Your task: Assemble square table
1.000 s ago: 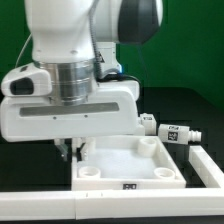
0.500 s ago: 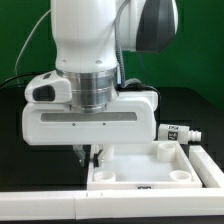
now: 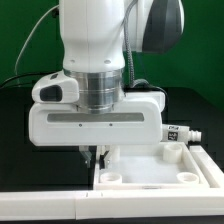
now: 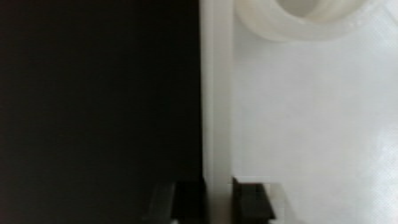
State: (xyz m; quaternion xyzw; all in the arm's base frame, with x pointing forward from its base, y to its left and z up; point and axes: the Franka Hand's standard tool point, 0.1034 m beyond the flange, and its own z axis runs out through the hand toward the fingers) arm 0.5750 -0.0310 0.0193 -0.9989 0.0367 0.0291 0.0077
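The square table's white slab lies upside down with its raised rim and round corner sockets showing. My gripper stands over the slab's edge on the exterior view's left, shut on the rim. In the wrist view the rim runs straight between my two dark fingers, and my gripper pinches it; one socket shows beyond. A white leg with a black-and-white tag lies behind the slab at the exterior view's right, partly hidden by my hand.
A long white bar runs along the front edge, and another white bar runs along the exterior view's right. The slab sits close to both. The table surface is black, with a green backdrop behind.
My arm has moved toward the exterior view's right, and the slab has slid with it toward the corner of the bars. The jaws have stayed shut on the rim.
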